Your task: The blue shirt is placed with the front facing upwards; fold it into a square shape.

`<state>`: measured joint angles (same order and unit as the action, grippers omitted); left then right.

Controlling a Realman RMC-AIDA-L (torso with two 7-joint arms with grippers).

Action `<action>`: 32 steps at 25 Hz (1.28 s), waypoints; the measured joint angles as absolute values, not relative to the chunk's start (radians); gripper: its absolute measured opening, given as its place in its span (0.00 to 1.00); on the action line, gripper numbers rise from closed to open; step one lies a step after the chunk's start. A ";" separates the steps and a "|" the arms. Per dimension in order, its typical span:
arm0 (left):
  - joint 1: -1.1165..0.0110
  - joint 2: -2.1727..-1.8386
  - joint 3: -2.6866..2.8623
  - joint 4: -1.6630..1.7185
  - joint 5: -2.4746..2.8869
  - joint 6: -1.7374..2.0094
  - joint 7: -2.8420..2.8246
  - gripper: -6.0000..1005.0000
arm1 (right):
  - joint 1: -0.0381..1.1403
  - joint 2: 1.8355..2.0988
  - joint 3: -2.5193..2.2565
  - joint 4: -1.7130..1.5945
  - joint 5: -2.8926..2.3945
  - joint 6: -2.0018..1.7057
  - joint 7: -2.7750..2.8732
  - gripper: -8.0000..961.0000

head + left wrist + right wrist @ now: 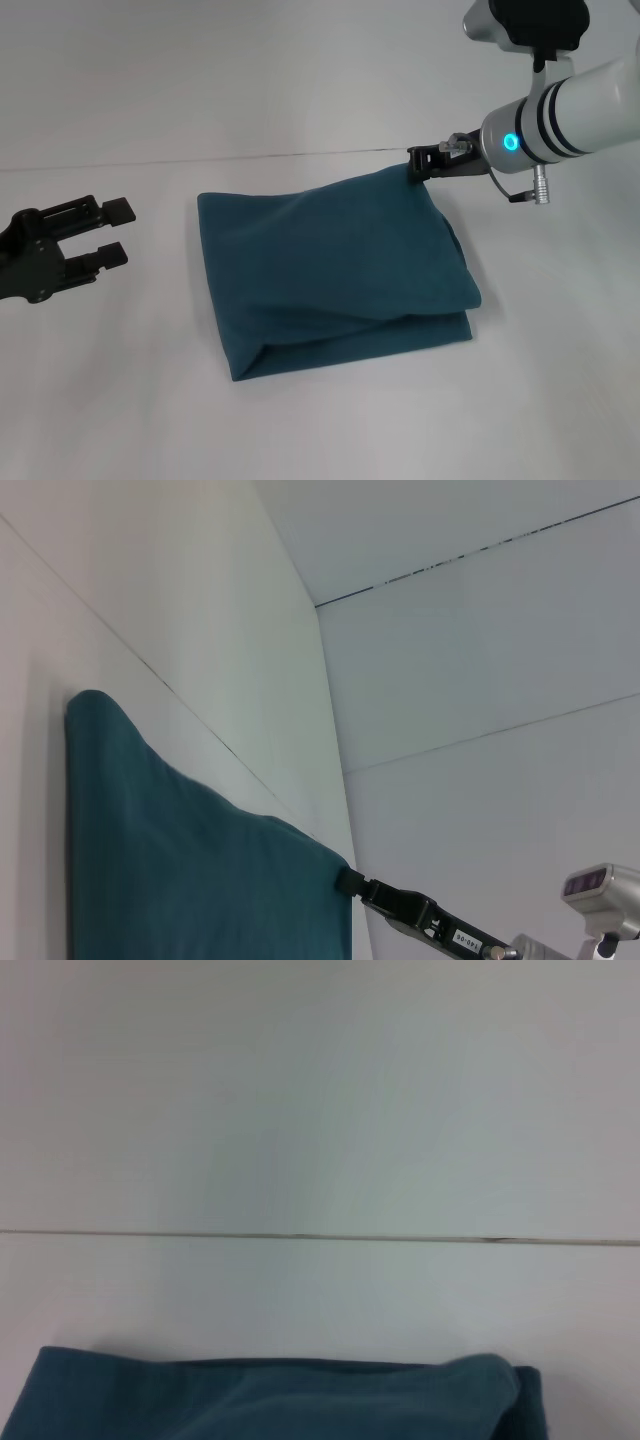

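The blue shirt [330, 270] lies folded into a thick, roughly square bundle in the middle of the white table; no lettering or collar shows. My right gripper [418, 165] is at the bundle's far right corner, shut on the cloth there, and that corner is drawn up slightly. The left wrist view shows the same pinch: the right gripper [348, 882] meets the shirt [180, 870] at its pointed corner. In the right wrist view a folded edge of the shirt [280, 1405] shows. My left gripper [115, 232] hovers open to the left of the bundle, apart from it.
The white table [320, 430] surrounds the shirt on all sides. A thin dark seam [250, 157] runs across the surface behind the bundle. No other objects are in view.
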<state>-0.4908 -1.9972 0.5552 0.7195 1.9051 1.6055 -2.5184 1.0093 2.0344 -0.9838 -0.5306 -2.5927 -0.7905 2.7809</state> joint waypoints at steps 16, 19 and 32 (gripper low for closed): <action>-0.492 -2.002 0.555 0.719 1.905 1.603 -2.518 0.75 | 1.001 2.026 -0.984 -0.517 -2.642 -0.781 2.821 0.08; -0.490 -2.001 0.555 0.719 1.905 1.605 -2.517 0.75 | 0.982 2.007 -0.969 -0.536 -2.621 -0.813 2.831 0.10; -0.478 -1.984 0.575 0.732 1.953 1.628 -2.513 0.75 | 0.764 1.835 -0.693 -0.647 -2.065 -1.431 2.539 0.57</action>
